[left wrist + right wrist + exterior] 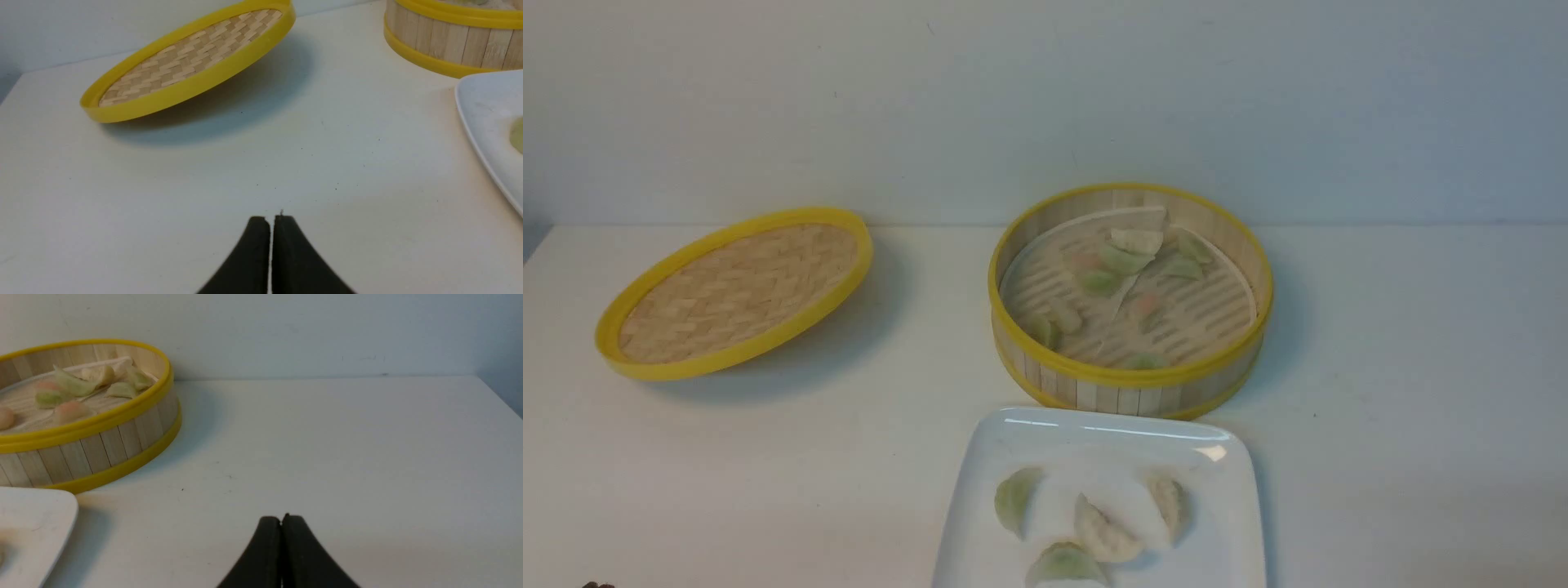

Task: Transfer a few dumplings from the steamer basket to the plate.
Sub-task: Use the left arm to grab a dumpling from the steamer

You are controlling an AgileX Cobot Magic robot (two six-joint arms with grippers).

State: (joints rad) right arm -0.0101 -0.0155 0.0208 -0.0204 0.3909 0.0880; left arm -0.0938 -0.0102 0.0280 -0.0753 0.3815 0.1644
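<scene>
The round bamboo steamer basket [1129,384] stands at the table's middle back with several green, pinkish and off-white dumplings [1123,260] on its white liner. In front of it, at the near edge, the white square plate [1094,429] carries several dumplings [1104,532]. Neither arm shows in the front view. My left gripper [271,218] is shut and empty over bare table, left of the plate [486,122]. My right gripper [281,517] is shut and empty over bare table, right of the steamer basket [102,445] and the plate's corner [36,514].
The shallow woven lid [737,292] with a yellow rim lies tilted at the left back of the white table. A pale wall runs along the table's far edge. The table's right edge [500,394] shows in the right wrist view.
</scene>
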